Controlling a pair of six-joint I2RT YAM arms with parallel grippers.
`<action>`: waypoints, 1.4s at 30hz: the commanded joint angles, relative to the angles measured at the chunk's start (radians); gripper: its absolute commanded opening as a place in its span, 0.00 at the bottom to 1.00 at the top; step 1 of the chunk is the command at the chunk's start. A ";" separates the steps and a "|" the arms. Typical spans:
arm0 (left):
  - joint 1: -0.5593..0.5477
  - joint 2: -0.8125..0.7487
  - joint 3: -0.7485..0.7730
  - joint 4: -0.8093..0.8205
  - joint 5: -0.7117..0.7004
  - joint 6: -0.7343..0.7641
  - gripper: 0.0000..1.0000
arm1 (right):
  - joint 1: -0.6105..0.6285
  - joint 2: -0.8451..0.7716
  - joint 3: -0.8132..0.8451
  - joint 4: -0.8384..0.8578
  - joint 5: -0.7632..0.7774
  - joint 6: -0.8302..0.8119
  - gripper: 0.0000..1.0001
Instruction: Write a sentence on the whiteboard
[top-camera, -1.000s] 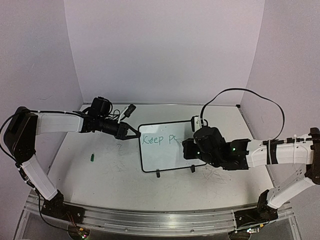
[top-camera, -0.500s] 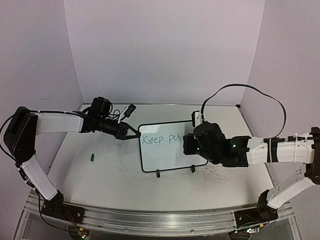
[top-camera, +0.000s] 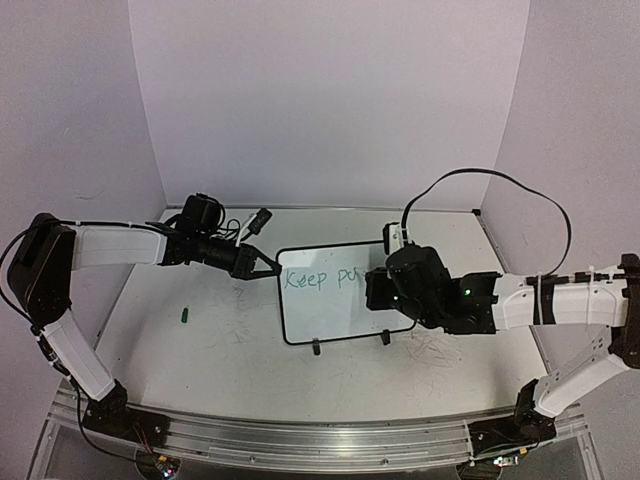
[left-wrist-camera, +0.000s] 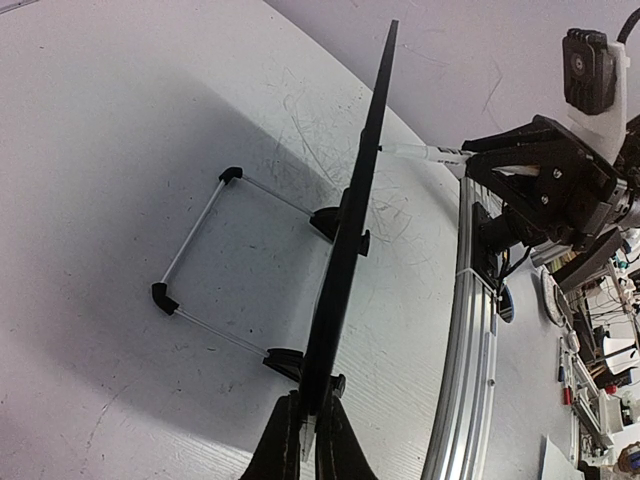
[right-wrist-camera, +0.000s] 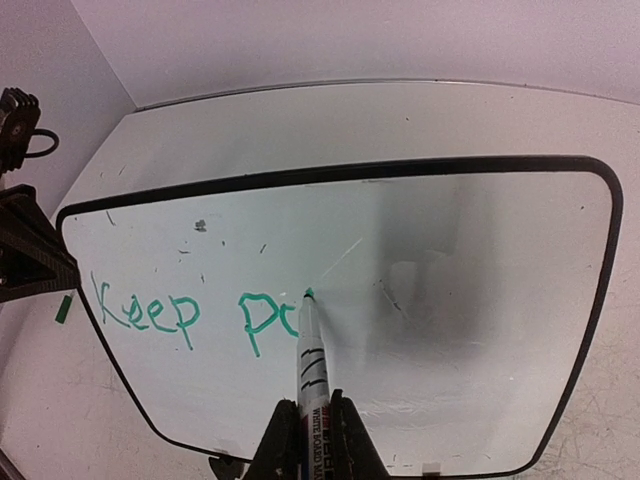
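your right gripper (right-wrist-camera: 312, 420) has its jaws closed tight on the barrel of the marker (right-wrist-camera: 312, 360). the marker's green tip touches the whiteboard (right-wrist-camera: 480, 260) just right of the last green stroke. your left gripper (left-wrist-camera: 308, 412) is pinched down to a sliver on the whiteboard's left edge, bracing it. from that wrist view the whiteboard shows edge-on, propped on a wire stand (left-wrist-camera: 159, 297).

the whiteboard stands in the middle of the table (top-camera: 200, 350), between the two arms, with its long axis running left to right in the view from above. the sentence (top-camera: 305, 281) sits along the whiteboard's upper left: "keep" whole, then what reads as "p" and a half-made letter. i judge you are early in the second word, with most of the writing not yet done.

the next stroke turns on this: the bare surface lies to the right of the tip, along the whiteboard's long axis. the marker points away from the jaws, up toward the whiteboard's top rim. only the right arm is placed to write.

count: one whiteboard, one marker, and two black feet (top-camera: 316, 347) at the whiteboard's lower rim. one small green piece (top-camera: 186, 315), likely the marker's cap, lies well apart to the left of the whiteboard.
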 joint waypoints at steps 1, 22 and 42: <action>-0.004 -0.029 0.017 -0.025 0.021 0.003 0.00 | -0.003 -0.015 -0.020 -0.024 -0.010 0.025 0.00; -0.004 -0.030 0.015 -0.024 0.019 0.004 0.00 | 0.000 -0.145 -0.074 0.026 -0.048 -0.005 0.00; -0.004 -0.031 0.022 -0.027 -0.043 -0.003 0.00 | -0.016 -0.149 -0.099 0.085 -0.031 -0.056 0.00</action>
